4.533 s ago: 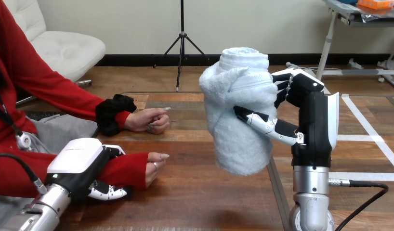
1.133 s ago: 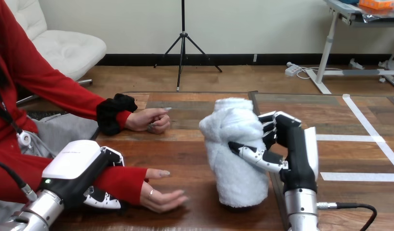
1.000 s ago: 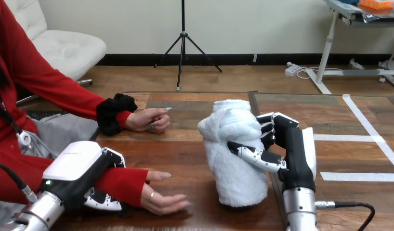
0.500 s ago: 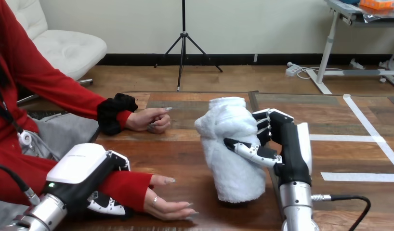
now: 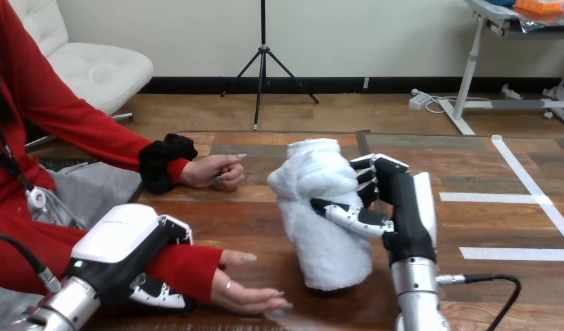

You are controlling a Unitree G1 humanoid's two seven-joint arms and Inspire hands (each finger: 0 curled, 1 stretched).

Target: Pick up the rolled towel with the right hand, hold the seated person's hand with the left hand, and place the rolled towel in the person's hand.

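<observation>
A white rolled towel (image 5: 317, 207) stands upright, tilted a little left, its lower end at or just above the table. My right hand (image 5: 396, 210) is shut on it from the right, thumb across its front. My left hand (image 5: 131, 258) is curled round the person's red-sleeved wrist at the lower left, thumb beneath. That hand of the person (image 5: 248, 293) lies palm up with its fingers stretched toward the towel, a short gap left of the towel's base.
The person's other hand (image 5: 214, 172) rests loosely curled on the table farther back, with a black cuff at its wrist. A dark seam (image 5: 365, 148) runs front to back along the tabletop, right of the towel. White tape lines (image 5: 514, 200) mark the tabletop at right.
Since 4.5 s ago the towel came down from mid-air to the table. The person's near hand turned palm up. Over the last second my right hand carried the towel left, toward that open hand.
</observation>
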